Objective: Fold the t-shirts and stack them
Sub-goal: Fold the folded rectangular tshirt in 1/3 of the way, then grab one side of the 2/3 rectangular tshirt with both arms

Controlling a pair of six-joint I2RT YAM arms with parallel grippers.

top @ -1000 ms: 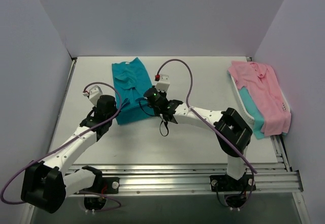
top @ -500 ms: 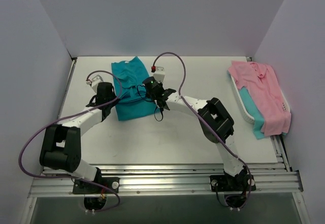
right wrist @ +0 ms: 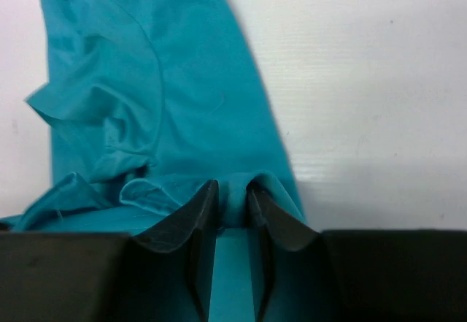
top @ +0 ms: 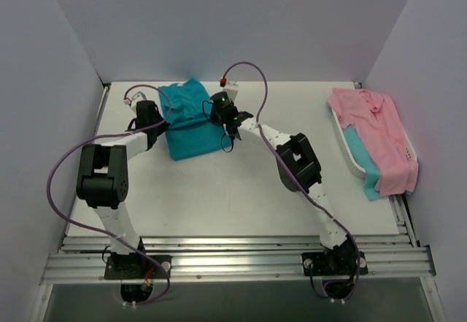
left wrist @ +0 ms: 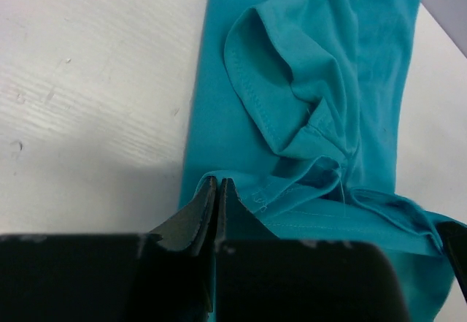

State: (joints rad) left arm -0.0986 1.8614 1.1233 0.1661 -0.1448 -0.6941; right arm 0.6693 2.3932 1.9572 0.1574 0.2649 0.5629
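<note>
While it lies folded, the teal t-shirt (top: pixel 191 133) looks rumpled.

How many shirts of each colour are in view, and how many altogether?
Teal shirts: 2, the teal shirt on the left and the teal shirt on the right, under the pink shirt
Pink shirts: 1
Total: 3
</note>
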